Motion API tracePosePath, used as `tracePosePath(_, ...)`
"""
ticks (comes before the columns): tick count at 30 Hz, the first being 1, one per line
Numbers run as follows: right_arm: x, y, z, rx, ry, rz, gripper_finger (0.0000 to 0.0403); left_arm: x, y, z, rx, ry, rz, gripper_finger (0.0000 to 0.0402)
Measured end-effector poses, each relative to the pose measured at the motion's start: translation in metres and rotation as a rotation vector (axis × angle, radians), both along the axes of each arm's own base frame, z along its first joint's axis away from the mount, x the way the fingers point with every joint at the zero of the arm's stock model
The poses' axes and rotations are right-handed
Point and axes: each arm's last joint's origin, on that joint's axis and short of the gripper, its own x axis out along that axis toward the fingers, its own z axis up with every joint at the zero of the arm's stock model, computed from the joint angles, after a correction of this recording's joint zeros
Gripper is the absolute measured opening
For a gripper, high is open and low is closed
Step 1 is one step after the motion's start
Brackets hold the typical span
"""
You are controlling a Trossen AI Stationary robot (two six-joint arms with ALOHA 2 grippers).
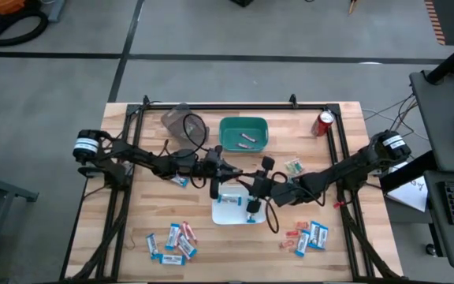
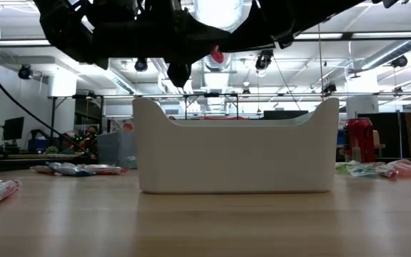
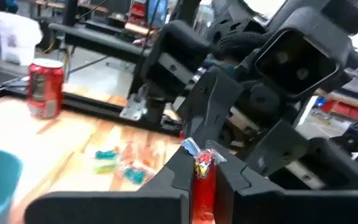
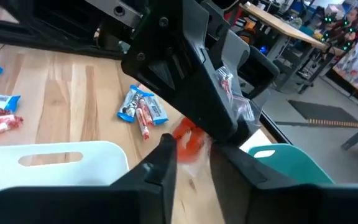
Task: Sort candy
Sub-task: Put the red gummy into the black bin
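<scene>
Your left hand, pressed together on the red candy, meets your right hand tip to tip above the white bin; whether the right one has let go, you cannot tell.

Pale, matt wood grain on the table — planked. Smooth matt white plastic for the bin; teal plastic tray; glossy metal soda can. Crinkly, shiny wrappers on the candy — dark matt plastic fingers.
</scene>
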Motion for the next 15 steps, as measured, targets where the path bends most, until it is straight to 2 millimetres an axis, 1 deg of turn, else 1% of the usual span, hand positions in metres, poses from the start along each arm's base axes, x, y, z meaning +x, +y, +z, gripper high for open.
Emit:
tracePosePath(4,-0.006,-0.002,0.010,0.041,-0.037,-0.034,0.0122,-0.014,0.020,0.009,0.033,0.139,0.067,0.0004)
tracePosePath(7,-0.010,-0.004,0.014,0.070,-0.038,-0.043,0.0124,-0.033,0.040,0.019,0.079,0.266,0.163,0.0004)
tracePosePath(10,-0.011,-0.004,0.015,0.084,-0.040,-0.047,0.0125,-0.056,0.063,0.029,0.159,0.464,0.389,0.0003)
tracePosePath(12,-0.011,-0.004,0.015,0.085,-0.042,-0.047,0.0125,-0.073,0.080,0.031,0.222,0.636,0.565,0.0003)
tracePosePath(15,-0.010,-0.004,0.013,0.081,-0.033,-0.047,0.0125,-0.097,0.109,0.033,0.249,0.811,0.799,0.0003)
